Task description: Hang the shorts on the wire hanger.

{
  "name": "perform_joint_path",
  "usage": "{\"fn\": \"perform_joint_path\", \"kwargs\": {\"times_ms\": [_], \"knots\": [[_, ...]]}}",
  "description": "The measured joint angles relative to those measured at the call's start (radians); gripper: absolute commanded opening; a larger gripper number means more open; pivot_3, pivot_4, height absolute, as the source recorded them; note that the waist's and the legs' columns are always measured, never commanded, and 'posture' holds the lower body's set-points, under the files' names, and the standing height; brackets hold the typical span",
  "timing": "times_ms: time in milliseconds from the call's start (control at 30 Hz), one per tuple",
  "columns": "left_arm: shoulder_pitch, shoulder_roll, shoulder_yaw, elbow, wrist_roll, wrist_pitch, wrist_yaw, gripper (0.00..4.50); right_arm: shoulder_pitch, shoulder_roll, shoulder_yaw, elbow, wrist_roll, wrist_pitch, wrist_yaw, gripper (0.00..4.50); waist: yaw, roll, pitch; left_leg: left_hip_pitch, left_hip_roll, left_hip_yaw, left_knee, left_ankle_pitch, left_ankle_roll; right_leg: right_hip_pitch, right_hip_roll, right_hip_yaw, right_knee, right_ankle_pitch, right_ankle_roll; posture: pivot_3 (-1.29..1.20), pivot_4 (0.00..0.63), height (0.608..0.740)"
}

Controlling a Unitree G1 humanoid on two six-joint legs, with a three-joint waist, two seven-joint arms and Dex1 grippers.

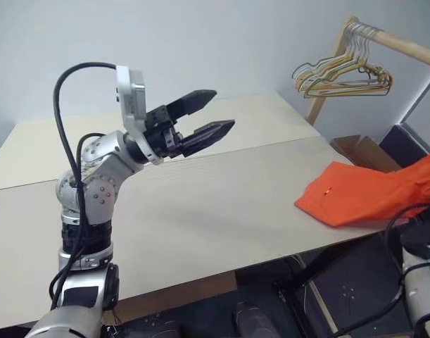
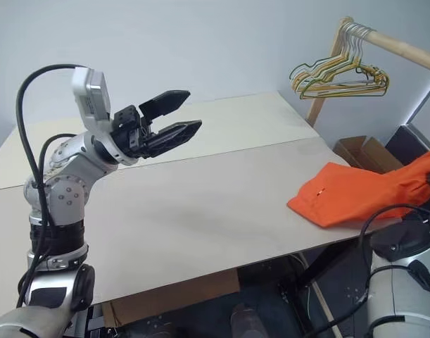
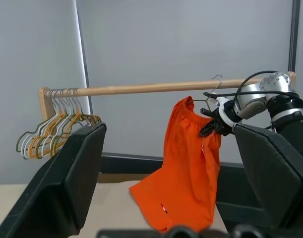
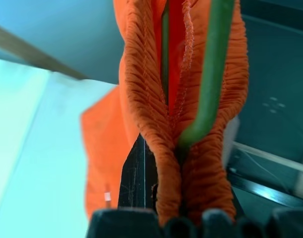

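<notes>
Gripping shorts (image 3: 188, 163) and wire hanger (image 3: 213, 91) together, right gripper (image 3: 209, 128) holds them just under the rail (image 3: 141, 89); hem trails onto table (image 1: 200, 211). Left gripper (image 1: 204, 120) open, well apart.

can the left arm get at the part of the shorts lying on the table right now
Probably yes. The left gripper hangs open above the table, and nothing stands between it and the shorts draped at the far right edge. It looks a long stretch, though, and the right gripper holds their waistband.
</notes>
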Motion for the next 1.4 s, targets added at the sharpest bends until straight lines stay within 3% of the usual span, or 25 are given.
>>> {"fn": "perform_joint_path", "kwargs": {"times_ms": [233, 367, 467, 533, 733, 900, 1100, 1200, 1400], "knots": [[0.000, 0.014, -0.011, -0.017, 0.000, 0.000, 0.003, 4.50, 0.016, 0.099, 0.001, -0.101, -0.026, 0.000, -0.032, 2.93, 0.001, 0.004, -0.002, 0.000, 0.000, 0.000, 0.000, 0.000, 0.000, 0.000, 0.000, 0.000, 0.000, -0.001, 0.001, -0.22, 0.026, 0.740], [0.001, 0.022, -0.011, -0.018, 0.000, 0.000, 0.006, 4.50, 0.089, 0.114, 0.100, -0.224, -0.082, 0.000, -0.037, 4.45, 0.003, 0.004, -0.002, 0.000, -0.001, 0.000, 0.000, 0.000, 0.000, 0.000, 0.000, 0.001, -0.001, -0.002, 0.004, -0.22, 0.026, 0.740], [0.001, 0.024, -0.012, -0.018, 0.000, 0.000, 0.012, 4.50, 0.129, 0.112, 0.216, -0.332, -0.134, -0.006, -0.036, 4.45, 0.001, 0.006, -0.003, 0.000, -0.001, 0.000, 0.000, 0.000, 0.000, 0.000, 0.000, 0.002, -0.001, -0.002, 0.005, -0.22, 0.025, 0.740], [0.001, 0.027, -0.012, -0.019, 0.000, 0.000, 0.012, 4.50, 0.221, 0.096, 0.392, -0.435, -0.196, -0.086, -0.042, 4.45, 0.000, 0.006, -0.003, 0.001, 0.000, 0.000, -0.001, 0.000, 0.000, 0.000, 0.001, 0.002, -0.001, -0.003, 0.006, -0.22, 0.025, 0.740], [0.001, 0.026, -0.017, -0.019, 0.004, -0.002, 0.015, 4.50, 0.411, 0.086, 0.742, -0.568, -0.366, -0.432, -0.060, 4.45, -0.002, 0.006, -0.003, 0.002, 0.000, 0.001, -0.003, 0.000, 0.000, 0.000, 0.001, 0.005, -0.001, -0.003, 0.006, -0.20, 0.015, 0.740], [0.022, 0.026, -0.017, -0.021, 0.016, 0.000, 0.058, 4.50, 0.466, 0.150, 0.908, -0.590, -0.397, -0.751, 0.023, 4.45, -0.004, 0.006, -0.003, 0.003, -0.001, 0.002, -0.003, 0.000, 0.000, 0.000, 0.002, 0.008, -0.001, -0.003, 0.007, -0.14, 0.000, 0.740], [0.165, 0.103, -0.024, -0.062, 0.095, -0.022, 0.070, 4.50, 0.568, 0.168, 0.973, -0.642, -0.108, -1.055, 0.546, 4.45, 0.019, 0.005, -0.003, 0.007, -0.001, 0.001, -0.008, 0.000, 0.000, 0.004, 0.001, 0.007, -0.003, -0.002, 0.007, -0.05, 0.000, 0.740], [0.238, 0.154, -0.023, -0.095, 0.146, -0.041, 0.084, 4.50, 0.624, 0.088, 1.009, -0.654, 0.018, -1.058, 0.813, 4.45, 0.054, 0.003, -0.002, 0.009, -0.001, 0.002, -0.007, 0.000, 0.000, 0.004, 0.001, 0.007, -0.003, -0.002, 0.007, -0.02, 0.000, 0.740], [0.335, 0.265, -0.024, -0.137, 0.215, -0.044, 0.068, 4.50, 0.624, 0.016, 1.021, -0.627, 0.177, -1.034, 1.101, 4.45, 0.119, 0.001, -0.002, 0.013, 0.000, 0.003, -0.007, 0.000, 0.000, 0.007, 0.002, 0.007, -0.003, -0.002, 0.006, 0.03, 0.006, 0.740]]}}
